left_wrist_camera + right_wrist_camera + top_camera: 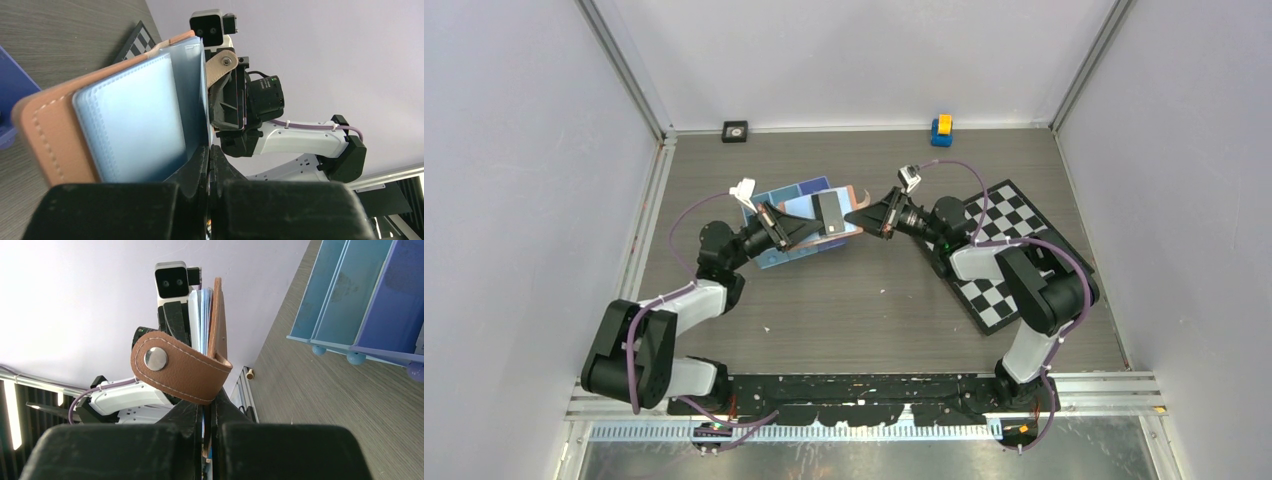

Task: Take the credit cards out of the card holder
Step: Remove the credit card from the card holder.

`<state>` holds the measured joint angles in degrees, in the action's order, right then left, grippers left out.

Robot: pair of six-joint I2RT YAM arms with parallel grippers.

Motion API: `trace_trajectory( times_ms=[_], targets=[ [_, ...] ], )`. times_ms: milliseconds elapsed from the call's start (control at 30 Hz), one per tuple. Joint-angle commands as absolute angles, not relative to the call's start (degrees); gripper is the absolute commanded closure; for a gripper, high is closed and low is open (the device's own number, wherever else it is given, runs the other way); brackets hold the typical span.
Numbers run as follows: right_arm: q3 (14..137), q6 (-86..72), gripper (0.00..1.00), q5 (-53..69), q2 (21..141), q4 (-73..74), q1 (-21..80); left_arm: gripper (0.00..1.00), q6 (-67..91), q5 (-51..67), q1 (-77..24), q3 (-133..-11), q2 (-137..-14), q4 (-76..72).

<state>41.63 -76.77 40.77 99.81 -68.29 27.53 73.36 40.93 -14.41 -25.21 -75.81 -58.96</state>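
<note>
The card holder (115,120) is hanging between the left hand (816,232) and right hand (856,215), above the tray (796,192) lying on the counter (854,310). The checkered board (1009,205) is lying to the right, and a block (941,130) is sitting behind it.

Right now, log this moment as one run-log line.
left gripper: shut on card holder | right gripper: shut on card holder | card holder: open, off table

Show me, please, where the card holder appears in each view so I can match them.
Top external: the card holder at centre, over the blue tray.
Left wrist: the card holder fills left-centre, sleeves facing the camera.
Right wrist: the card holder stands centre, strap foremost.
Shared landmark: the blue tray, left edge then upper right in wrist views.
</note>
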Motion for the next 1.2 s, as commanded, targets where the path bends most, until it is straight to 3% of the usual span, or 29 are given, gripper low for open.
trace_trajectory(
  times_ms=[0,267,533,767,900,1167],
  targets=[
    [42.1,-78.3,1.0,40.3,99.6,-73.9,26.5,1.0,73.2,40.7,-13.7,-24.7,-74.1,-62.1],
    [41.4,-78.2,1.0,39.6,99.0,-74.0,25.9,1.0,71.5,40.2,-13.4,-25.0,-73.1,-58.6],
    [38.4,-76.4,1.0,37.1,96.8,-72.2,22.8,1.0,64.8,36.2,-11.4,-25.0,-66.1,-43.4],
    [38.1,-68.9,1.0,35.4,94.7,-62.7,20.4,1.0,46.0,17.3,-11.1,-29.0,-52.9,-12.2],
    [37.0,-65.6,0.99,33.5,90.6,-57.9,19.5,1.0,43.3,5.9,-11.0,-28.8,-49.6,-5.5],
    [34.8,-58.2,0.99,28.6,79.1,-45.7,17.7,1.0,40.3,3.1,-8.8,-32.3,-56.7,-1.4]
  ],
)
